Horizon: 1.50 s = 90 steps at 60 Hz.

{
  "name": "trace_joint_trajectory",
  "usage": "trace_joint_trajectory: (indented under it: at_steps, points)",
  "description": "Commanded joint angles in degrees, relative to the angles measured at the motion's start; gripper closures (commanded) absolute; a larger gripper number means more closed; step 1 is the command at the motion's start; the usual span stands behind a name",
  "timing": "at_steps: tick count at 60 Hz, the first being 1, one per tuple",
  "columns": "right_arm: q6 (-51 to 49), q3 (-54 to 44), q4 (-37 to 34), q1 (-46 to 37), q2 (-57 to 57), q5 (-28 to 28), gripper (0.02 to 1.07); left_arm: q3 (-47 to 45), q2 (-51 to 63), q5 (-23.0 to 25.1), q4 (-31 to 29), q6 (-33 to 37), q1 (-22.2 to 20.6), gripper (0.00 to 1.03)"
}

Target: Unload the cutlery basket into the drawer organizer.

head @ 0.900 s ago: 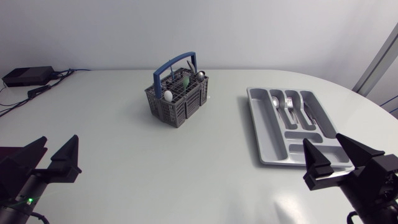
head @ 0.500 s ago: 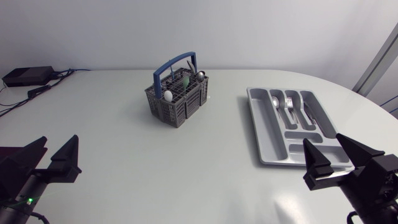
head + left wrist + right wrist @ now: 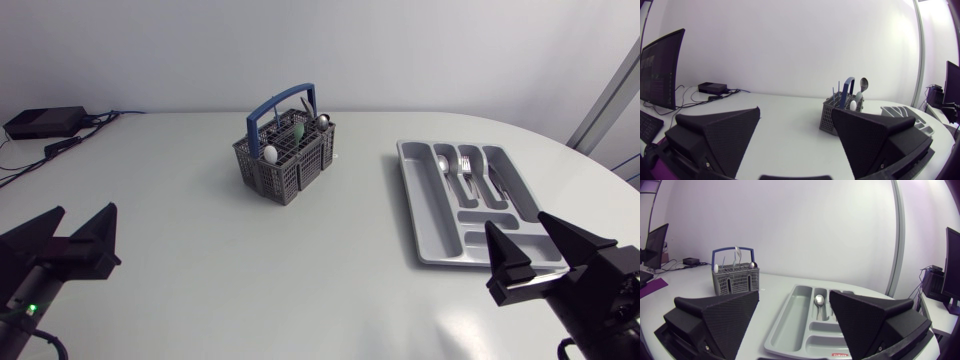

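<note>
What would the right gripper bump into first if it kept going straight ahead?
Probably the back wall, straight ahead of the right gripper, in line with the gap between its open fingers. The gripper is well above the table and points almost level, so it should pass over the drawer organizer.

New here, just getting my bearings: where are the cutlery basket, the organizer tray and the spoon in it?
cutlery basket (image 3: 285,175), head view, its grey front wall.
organizer tray (image 3: 414,205), head view, its left side wall.
spoon (image 3: 819,299), right wrist view, its bowl.
</note>
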Motion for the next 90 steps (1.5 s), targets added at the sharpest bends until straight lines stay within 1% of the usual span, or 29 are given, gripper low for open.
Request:
trace_joint_trajectory:
  at_steps: [1, 6, 12, 18, 22, 23, 29, 32, 33, 35, 36, 40, 44, 46, 49, 56, 60, 64, 66, 68, 71, 73, 76, 77, 78, 81, 85, 90]
  points:
    - [0.8, 2.8, 2.4, 0.7, 3.6, -0.1, 0.06, 5.7, 8.4, -0.4, 0.8, -0.8, -0.6, 0.05]
    - [0.8, 4.1, 3.9, 0.8, 7.4, -0.1, 0.06, 8.7, 13.9, -0.3, 0.7, -1.5, -1.7, 0.05]
    - [0.9, 6.6, 4.0, 2.5, 12.1, 0.2, 0.06, 12.7, 19.8, -0.3, -0.4, -3.0, -4.5, 0.06]
    - [0.9, 9.3, 3.9, 4.1, 17.6, 0.7, 0.06, 19.1, 28.5, -0.3, -5.9, -5.0, -5.0, 0.08]
    - [1.0, 10.9, 3.8, 4.3, 21.7, 0.8, 0.06, 22.0, 33.3, -0.3, -7.8, -5.6, -5.4, 0.08]
    - [1.1, 11.6, 3.7, 4.3, 23.6, 0.8, 0.06, 23.7, 36.0, -0.3, -8.8, -6.1, -5.7, 0.08]
    - [1.4, 13.6, 2.5, 4.8, 28.6, 0.3, 0.06, 29.0, 43.6, -0.2, -13.8, -6.3, -6.0, 0.07]
    - [1.5, 14.0, 2.5, 5.3, 29.9, -0.1, 0.06, 32.9, 47.8, 1.0, -18.2, -6.2, -6.8, 0.07]
    - [1.5, 14.2, 2.2, 5.5, 30.3, -0.3, 0.06, 34.0, 49.3, 2.0, -19.6, -6.1, -6.9, 0.07]
    - [1.6, 14.5, 1.6, 6.0, 30.6, -1.1, 0.06, 35.2, 50.7, 3.4, -20.6, -6.0, -6.9, 0.07]
    - [1.6, 14.6, 1.3, 6.2, 31.0, -1.7, 0.06, 36.2, 52.4, 4.8, -20.8, -6.0, -6.7, 0.07]
    - [3.0, 15.2, 0.8, 6.7, 32.1, -2.6, 0.06, 37.8, 56.0, 5.1, -20.5, -5.9, -7.4, 0.06]
    - [3.6, 16.2, -0.4, 6.9, 34.0, -3.9, 0.06, 39.8, 59.1, 5.4, -20.5, -6.0, -9.1, 0.06]
    - [4.0, 16.6, -0.4, 6.9, 35.2, -4.0, 0.06, 40.8, 60.3, 6.1, -20.4, -6.0, -10.1, 0.06]
    - [4.8, 17.2, -0.3, 6.9, 37.3, -4.0, 0.06, 42.9, 62.8, 6.3, -20.4, -5.6, -10.5, 0.06]
    - [5.8, 19.5, -0.3, 7.0, 43.6, -4.8, 0.06, 50.1, 70.6, 6.2, -22.4, 0.5, -12.7, 0.08]
    - [6.3, 20.9, -0.2, 7.0, 47.6, -4.8, 0.06, 53.5, 74.8, 5.3, -22.6, 5.7, -13.6, 0.1]
    - [6.8, 23.0, -0.5, 7.0, 52.1, -5.0, 0.06, 57.2, 79.2, 4.1, -24.1, 9.9, -14.7, 0.11]
    - [6.8, 24.6, -2.0, 7.0, 54.3, -5.4, 0.06, 58.4, 80.6, 3.9, -24.1, 10.6, -14.8, 0.1]
    - [6.6, 26.0, -3.8, 7.0, 56.6, -6.2, 0.06, 59.9, 82.3, 2.7, -24.1, 12.4, -15.3, 0.09]
    - [5.5, 27.9, -7.0, 7.0, 58.9, -8.3, 0.06, 61.7, 84.2, 2.7, -23.8, 14.5, -15.5, 0.08]
    - [5.0, 28.6, -7.6, 6.9, 60.0, -9.3, 0.06, 62.9, 85.2, 3.6, -23.3, 15.7, -15.5, 0.08]
    - [3.7, 29.2, -7.4, 6.7, 61.0, -10.8, 0.06, 64.4, 86.9, 6.9, -22.0, 17.0, -15.4, 0.09]
    - [3.6, 29.6, -7.4, 6.7, 61.4, -10.9, 0.06, 64.5, 87.2, 7.1, -21.9, 17.1, -15.3, 0.09]
    - [3.6, 30.0, -7.5, 6.7, 61.9, -10.8, 0.06, 65.3, 87.9, 8.9, -21.6, 17.5, -15.3, 0.08]
    - [3.2, 31.3, -7.9, 6.8, 63.4, -11.3, 0.06, 66.3, 89.0, 11.7, -20.1, 18.5, -15.2, 0.09]
    - [3.0, 32.9, -9.3, 6.6, 65.4, -14.1, 0.06, 67.5, 90.8, 12.6, -16.8, 17.9, -15.3, 0.1]
    - [2.9, 33.5, -9.6, 5.8, 67.0, -20.3, 0.06, 70.2, 94.2, 12.6, -15.0, 17.4, -15.5, 0.12]
